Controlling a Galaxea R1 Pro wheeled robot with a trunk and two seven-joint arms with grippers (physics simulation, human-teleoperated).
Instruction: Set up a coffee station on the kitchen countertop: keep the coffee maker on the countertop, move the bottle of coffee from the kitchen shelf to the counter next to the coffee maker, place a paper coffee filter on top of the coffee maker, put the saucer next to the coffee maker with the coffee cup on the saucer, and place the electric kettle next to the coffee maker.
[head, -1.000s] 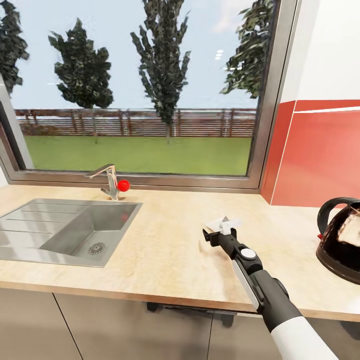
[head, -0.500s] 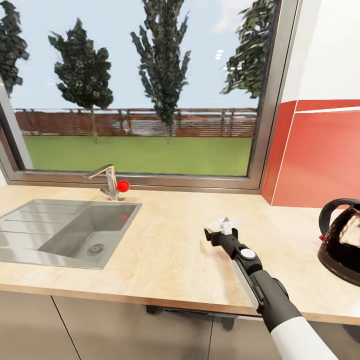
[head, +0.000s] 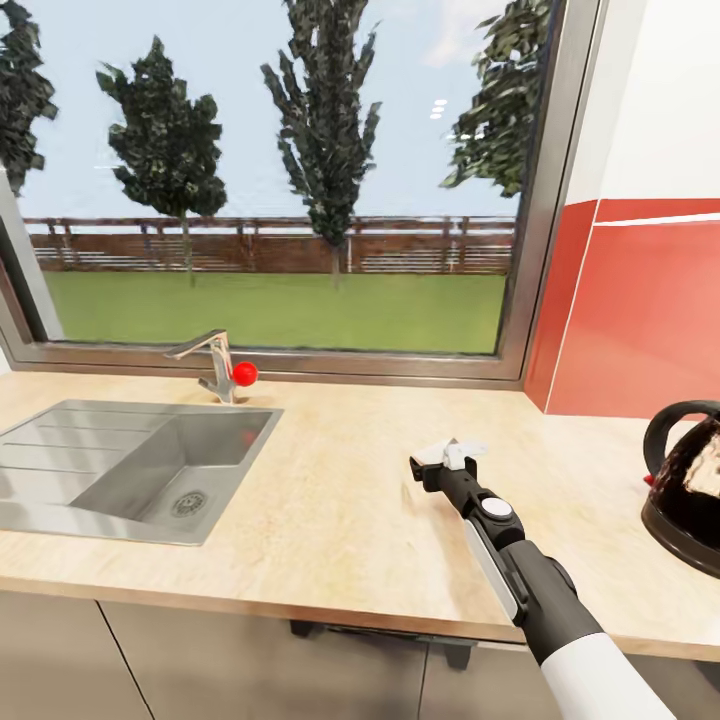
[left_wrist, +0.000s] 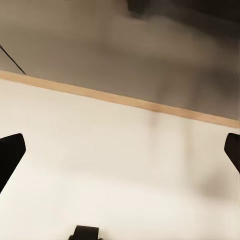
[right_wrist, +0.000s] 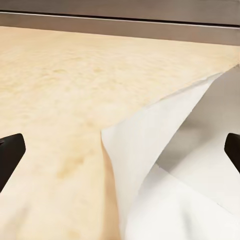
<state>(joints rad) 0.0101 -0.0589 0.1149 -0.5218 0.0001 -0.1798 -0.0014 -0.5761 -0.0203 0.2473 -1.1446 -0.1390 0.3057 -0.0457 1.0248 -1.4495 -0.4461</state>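
Note:
The white paper coffee filter (head: 443, 446) sits at the tip of my right gripper (head: 434, 462), just over the tan kitchen countertop (head: 330, 510). In the right wrist view the filter (right_wrist: 165, 165) spreads wide between the two dark fingertips (right_wrist: 10, 150), which stand far apart, so the gripper is open. Whether the pads touch the paper I cannot tell. The electric kettle (head: 690, 490), dark glass with a black handle, stands at the counter's right end, cut by the frame. My left gripper (left_wrist: 120, 155) is open with nothing in it, over a pale surface with a tan edge.
A steel sink (head: 120, 470) with a faucet (head: 212, 360) and a red knob (head: 244, 373) is set into the counter's left part. A large window (head: 280, 200) runs behind. A red wall panel (head: 640, 320) stands behind the kettle. Grey cabinet fronts (head: 200, 660) sit below.
The whole head view has drifted slightly, so the kettle sits further toward the right edge. The right arm and the filter keep the same pose.

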